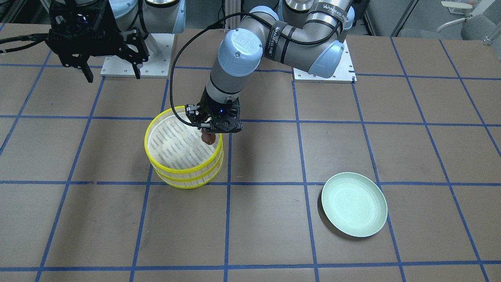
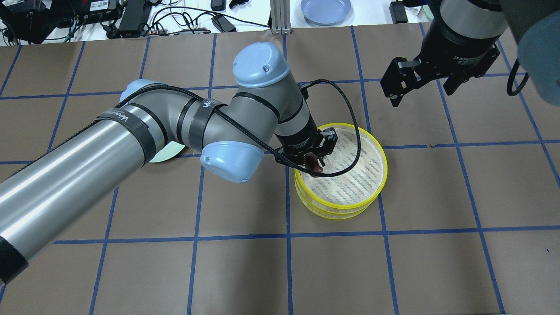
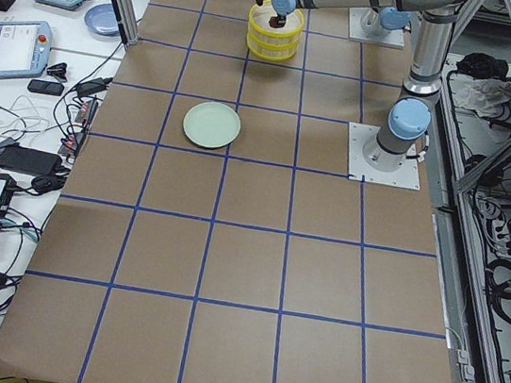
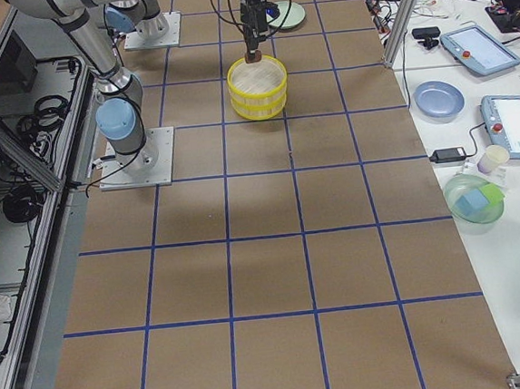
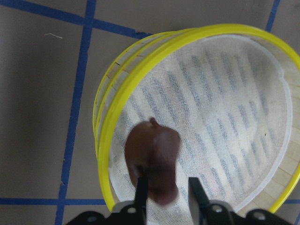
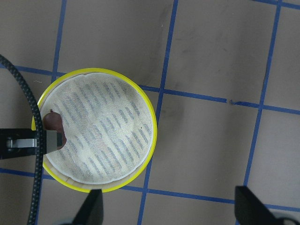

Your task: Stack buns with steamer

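Note:
Two yellow-rimmed steamer trays (image 1: 184,172) stand stacked one on the other; the stack also shows in the overhead view (image 2: 350,175) and the right wrist view (image 6: 101,140). My left gripper (image 5: 168,194) is opening on the dark reddish-brown bun (image 5: 152,159) and lets it go over the top tray's white base, just inside the rim on the robot's left. The bun also shows in the front view (image 1: 208,138) and the overhead view (image 2: 313,162). The cream-white bun is hidden. My right gripper (image 2: 422,94) is open and empty, raised away from the stack.
A pale green plate (image 1: 354,203) lies bare on the brown table on the robot's left side, partly behind the left arm in the overhead view (image 2: 164,153). Blue tape lines grid the table. A blue plate (image 2: 326,8) and cables lie beyond the far edge.

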Controlling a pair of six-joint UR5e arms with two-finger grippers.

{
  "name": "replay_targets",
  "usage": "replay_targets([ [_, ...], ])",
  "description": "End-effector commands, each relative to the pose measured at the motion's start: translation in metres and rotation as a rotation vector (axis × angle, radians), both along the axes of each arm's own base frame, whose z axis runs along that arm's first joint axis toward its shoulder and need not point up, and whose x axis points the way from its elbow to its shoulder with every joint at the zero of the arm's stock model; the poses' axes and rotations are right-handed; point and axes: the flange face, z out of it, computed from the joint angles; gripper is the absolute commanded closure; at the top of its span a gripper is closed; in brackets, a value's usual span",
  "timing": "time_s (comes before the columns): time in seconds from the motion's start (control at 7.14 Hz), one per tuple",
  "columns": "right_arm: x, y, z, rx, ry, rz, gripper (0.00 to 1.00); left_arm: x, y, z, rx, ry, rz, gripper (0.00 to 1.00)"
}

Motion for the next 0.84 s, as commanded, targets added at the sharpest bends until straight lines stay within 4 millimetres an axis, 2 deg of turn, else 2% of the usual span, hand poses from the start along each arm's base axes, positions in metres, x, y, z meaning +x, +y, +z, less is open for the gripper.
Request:
replay_targets([
  [0.0,-0.002,0.0,0.003,-0.01,0.004,0.002,0.0,-0.002,0.0,0.008,-0.019,0.005,-0.005,0.0],
  [0.14,-0.002,0.001,0.004,-0.013,0.004,0.002,0.0,0.0,0.002,0.024,-0.046,0.014,-0.007,0.0],
  [0.28,-0.004,0.001,0.006,-0.016,0.004,-0.003,0.0,0.018,-0.009,0.033,-0.14,-0.082,-0.067,0.0],
  [0.42,-0.007,0.004,0.01,-0.024,0.025,-0.008,0.0,0.045,-0.022,0.042,-0.225,-0.237,-0.139,0.0],
  [0.56,-0.01,0.005,0.013,-0.036,0.053,-0.015,0.0,0.085,-0.048,0.054,-0.244,-0.25,-0.089,0.0],
  [0.7,-0.01,0.006,0.013,-0.037,0.053,-0.02,0.0,0.135,-0.072,0.074,-0.247,-0.262,-0.064,0.0],
])
